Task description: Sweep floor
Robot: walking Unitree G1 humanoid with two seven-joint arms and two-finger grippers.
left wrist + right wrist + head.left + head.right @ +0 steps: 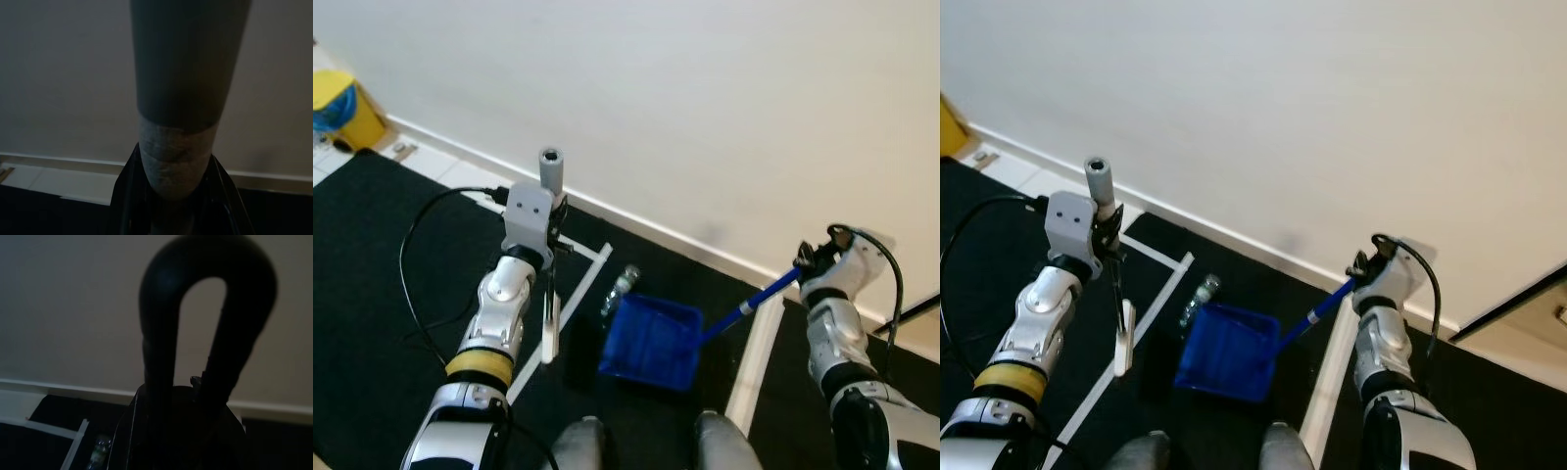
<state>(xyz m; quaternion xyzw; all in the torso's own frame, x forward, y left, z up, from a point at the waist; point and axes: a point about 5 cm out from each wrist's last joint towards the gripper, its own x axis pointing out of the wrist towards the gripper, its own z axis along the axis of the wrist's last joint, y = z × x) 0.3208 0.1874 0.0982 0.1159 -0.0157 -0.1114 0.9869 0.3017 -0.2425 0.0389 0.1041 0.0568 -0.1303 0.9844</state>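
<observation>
My left gripper is shut on a broom. Its grey handle top sticks up above the wrist, and its thin black shaft runs down to a white head on the black floor mat. In the left wrist view the grey handle stands between the fingers. My right gripper is shut on the black loop end of a blue dustpan's long handle. The blue dustpan rests on the mat before my feet. A clear plastic bottle lies just beyond the pan's far edge, near the wall.
A white wall with a pale baseboard runs across close ahead. White tape lines cross the black mat. A yellow bin stands at the far left. A black cable loops beside my left arm.
</observation>
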